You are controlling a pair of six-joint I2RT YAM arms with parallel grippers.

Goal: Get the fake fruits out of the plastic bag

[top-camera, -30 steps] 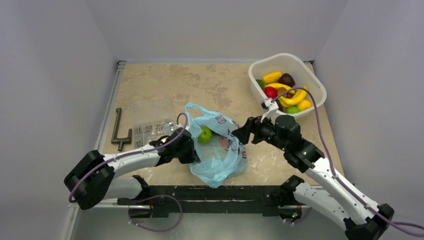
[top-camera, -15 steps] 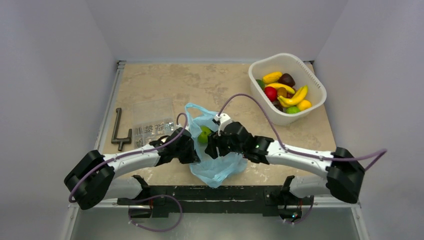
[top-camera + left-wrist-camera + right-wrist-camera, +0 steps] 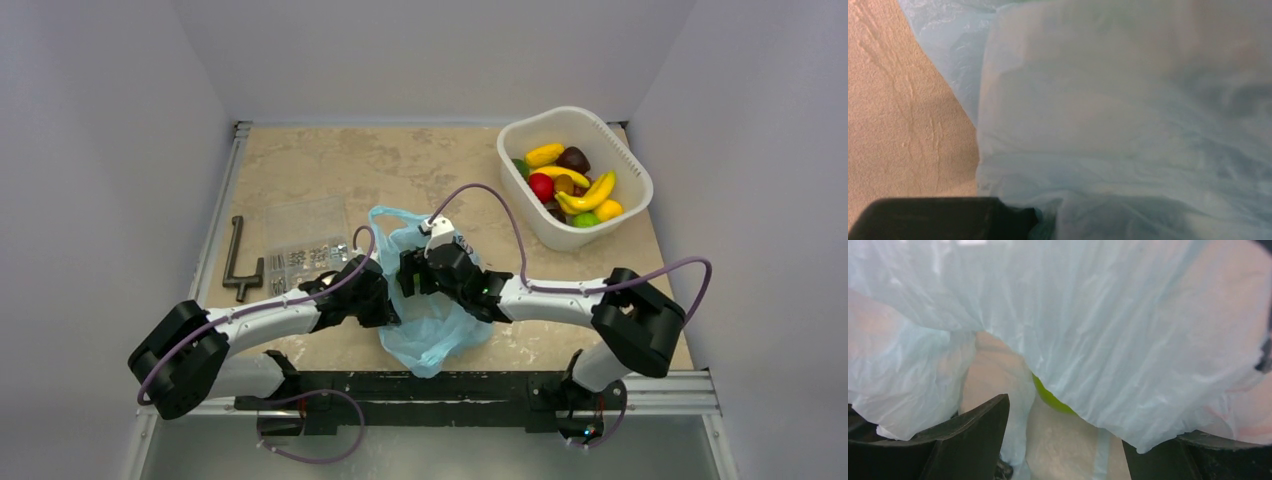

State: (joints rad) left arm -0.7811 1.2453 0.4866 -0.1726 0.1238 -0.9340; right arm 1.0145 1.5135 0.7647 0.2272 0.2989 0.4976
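Observation:
The light-blue plastic bag (image 3: 440, 322) lies crumpled at the near middle of the table. My left gripper (image 3: 388, 303) is at the bag's left edge, shut on its film. In the left wrist view the bag (image 3: 1123, 125) fills most of the frame, and one dark finger (image 3: 943, 217) shows at the bottom. My right gripper (image 3: 408, 272) is at the bag's mouth with its jaws open. In the right wrist view a sliver of the green apple (image 3: 1050, 397) shows under a fold of the bag (image 3: 1098, 315), just ahead of the open gripper (image 3: 1073, 450). The top view hides the apple.
A white slotted basket (image 3: 522, 130) with bananas, a red apple and other fruits stands at the far right. A clear flat box of metal parts (image 3: 305, 245) and a dark metal tool (image 3: 238, 262) lie at the left. Grey walls close in the table (image 3: 330, 170).
My right arm has swung left from beside the basket to the bag's mouth. Its gripper now covers the green apple, which showed from above before. The left gripper has stayed on the bag.

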